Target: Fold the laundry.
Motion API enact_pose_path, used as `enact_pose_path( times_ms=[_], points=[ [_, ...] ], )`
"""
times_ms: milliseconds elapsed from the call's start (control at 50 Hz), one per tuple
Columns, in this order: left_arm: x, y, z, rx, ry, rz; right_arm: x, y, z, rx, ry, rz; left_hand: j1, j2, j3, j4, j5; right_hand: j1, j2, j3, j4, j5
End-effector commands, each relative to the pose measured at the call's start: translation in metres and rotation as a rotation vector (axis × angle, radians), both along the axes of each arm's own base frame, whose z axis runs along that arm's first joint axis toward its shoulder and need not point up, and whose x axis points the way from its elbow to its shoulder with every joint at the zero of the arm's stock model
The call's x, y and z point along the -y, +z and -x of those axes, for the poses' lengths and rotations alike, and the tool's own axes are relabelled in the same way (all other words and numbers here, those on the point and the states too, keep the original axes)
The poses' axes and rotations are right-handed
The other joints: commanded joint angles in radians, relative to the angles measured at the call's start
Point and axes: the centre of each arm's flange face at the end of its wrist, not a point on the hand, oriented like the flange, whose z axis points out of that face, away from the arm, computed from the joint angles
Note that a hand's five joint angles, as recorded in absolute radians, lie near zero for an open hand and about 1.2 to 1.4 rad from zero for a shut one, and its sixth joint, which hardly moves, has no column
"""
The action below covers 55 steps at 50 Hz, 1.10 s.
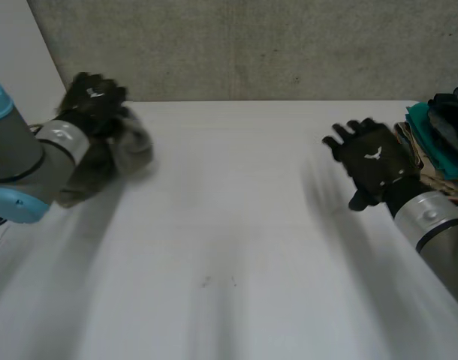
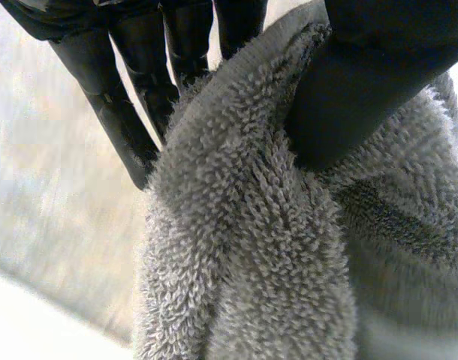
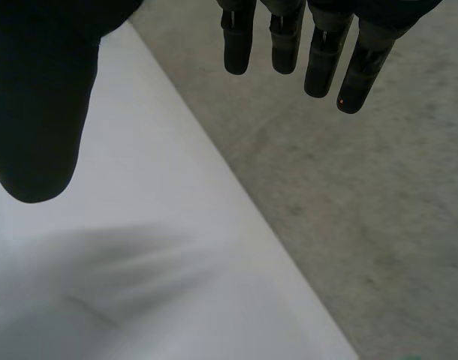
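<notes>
A grey terry towel [image 1: 131, 146] hangs bunched at the table's far left, held up off the surface by my left hand [image 1: 94, 101]. In the left wrist view the thumb [image 2: 364, 97] presses into the thick grey towel [image 2: 259, 247] while the fingers [image 2: 124, 127] reach down behind its fold, so the cloth is pinched between them. My right hand [image 1: 373, 161] hovers over the right side of the white table [image 1: 236, 240], palm down, fingers spread and straight. The right wrist view shows its fingers [image 3: 289, 45] and thumb [image 3: 37, 112] apart with nothing between them.
A stack of folded clothes [image 1: 439, 139] in teal, dark blue and tan lies at the table's right edge, just behind my right hand. A grey concrete wall [image 1: 251, 45] stands beyond the table's far edge [image 3: 214, 157].
</notes>
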Motion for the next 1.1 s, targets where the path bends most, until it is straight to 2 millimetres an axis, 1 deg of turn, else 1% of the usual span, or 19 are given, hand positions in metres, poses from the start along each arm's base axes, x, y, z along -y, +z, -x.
enact_pose_path(
  times_ms=[20, 40, 100, 120, 140, 160, 180, 200, 220, 280, 360, 460, 540, 620, 660, 720, 820, 920, 1100],
  points=[
    [-0.123, 0.024, 0.071, -0.076, -0.398, -0.069, 0.018, 0.023, 0.017, 0.021, -0.102, 0.073, 0.304, 0.202, 0.228, 0.202, 0.251, -0.033, -0.049, -0.042, -0.065, -0.065],
    [-0.148, 0.021, 0.080, -0.071, -0.490, -0.095, 0.019, 0.025, 0.017, 0.027, -0.107, 0.076, 0.304, 0.202, 0.228, 0.202, 0.251, -0.033, -0.049, -0.042, -0.065, -0.065],
    [-0.178, 0.011, 0.088, -0.060, -0.606, -0.148, 0.020, 0.028, 0.017, 0.035, -0.109, 0.078, 0.304, 0.202, 0.228, 0.202, 0.251, -0.033, -0.049, -0.042, -0.065, -0.065],
    [-0.194, -0.001, 0.091, -0.048, -0.667, -0.193, 0.020, 0.028, 0.017, 0.035, -0.109, 0.075, 0.304, 0.202, 0.228, 0.202, 0.251, -0.033, -0.049, -0.042, -0.065, -0.065],
    [-0.200, -0.005, 0.092, -0.043, -0.689, -0.210, 0.020, 0.028, 0.016, 0.035, -0.106, 0.075, 0.244, 0.142, 0.168, 0.142, 0.191, -0.033, -0.049, -0.042, -0.065, -0.065],
    [-0.206, -0.009, 0.093, -0.039, -0.706, -0.226, 0.019, 0.028, 0.016, 0.036, -0.104, 0.069, -0.001, -0.103, -0.077, -0.103, -0.054, -0.033, -0.049, -0.042, -0.065, -0.065],
    [-0.211, -0.014, 0.093, -0.033, -0.722, -0.246, 0.019, 0.028, 0.015, 0.035, -0.101, 0.065, -0.556, -0.658, -0.632, -0.658, -0.609, -0.033, -0.049, -0.042, -0.065, -0.065],
    [-0.212, -0.014, 0.093, -0.032, -0.722, -0.251, 0.019, 0.029, 0.015, 0.034, -0.101, 0.063, -0.785, -0.887, -0.861, -0.887, -0.838, -0.033, -0.049, -0.042, -0.065, -0.065],
    [-0.211, -0.015, 0.092, -0.033, -0.715, -0.256, 0.019, 0.029, 0.015, 0.033, -0.101, 0.059, -0.917, -1.019, -0.994, -1.019, -0.970, -0.033, -0.049, -0.042, -0.065, -0.065],
    [-0.202, -0.010, 0.088, -0.040, -0.649, -0.261, 0.017, 0.023, 0.013, 0.024, -0.089, 0.018, -0.917, -1.019, -0.994, -1.019, -0.970, -0.033, -0.049, -0.042, -0.065, -0.065],
    [-0.177, -0.008, 0.072, -0.049, -0.487, -0.275, 0.014, 0.011, 0.010, 0.010, -0.051, -0.083, -0.917, -1.019, -0.994, -1.019, -0.970, -0.033, -0.049, -0.042, -0.065, -0.065],
    [-0.165, -0.001, 0.067, -0.055, -0.428, -0.249, 0.004, 0.008, 0.008, 0.011, -0.010, -0.215, -0.917, -1.019, -0.993, -1.019, -0.969, -0.033, -0.049, -0.042, -0.065, -0.065],
    [-0.155, 0.002, 0.063, -0.061, -0.401, -0.247, -0.010, 0.005, 0.006, -0.011, 0.032, -0.337, -0.887, -0.989, -0.963, -0.989, -0.940, -0.033, -0.049, -0.042, -0.065, -0.065],
    [-0.161, -0.013, 0.063, -0.030, -0.397, -0.341, -0.019, 0.003, 0.006, -0.032, 0.049, -0.398, -0.814, -0.916, -0.890, -0.916, -0.867, -0.031, -0.048, -0.040, -0.063, -0.064],
    [-0.170, -0.025, 0.064, -0.007, -0.397, -0.430, -0.019, -0.001, 0.007, -0.048, 0.047, -0.411, -0.738, -0.840, -0.814, -0.840, -0.791, -0.031, -0.048, -0.040, -0.063, -0.063],
    [-0.184, -0.037, 0.064, 0.026, -0.372, -0.518, -0.018, -0.007, 0.006, -0.057, 0.051, -0.410, -0.723, -0.825, -0.799, -0.825, -0.776, -0.028, -0.045, -0.037, -0.060, -0.061],
    [-0.193, -0.049, 0.060, 0.065, -0.276, -0.537, -0.017, -0.013, 0.005, -0.068, 0.050, -0.402, -0.693, -0.796, -0.770, -0.795, -0.746, -0.028, -0.045, -0.037, -0.060, -0.061],
    [-0.191, -0.056, 0.060, 0.062, -0.235, -0.496, -0.021, -0.018, -0.002, -0.102, 0.069, -0.395, -0.682, -0.784, -0.758, -0.784, -0.735, -0.031, -0.048, -0.040, -0.063, -0.063],
    [-0.183, -0.094, 0.068, 0.085, -0.240, -0.537, -0.019, -0.027, 0.000, -0.120, 0.033, -0.399, -0.585, -0.687, -0.661, -0.687, -0.638, -0.031, -0.048, -0.040, -0.063, -0.063]
  ],
)
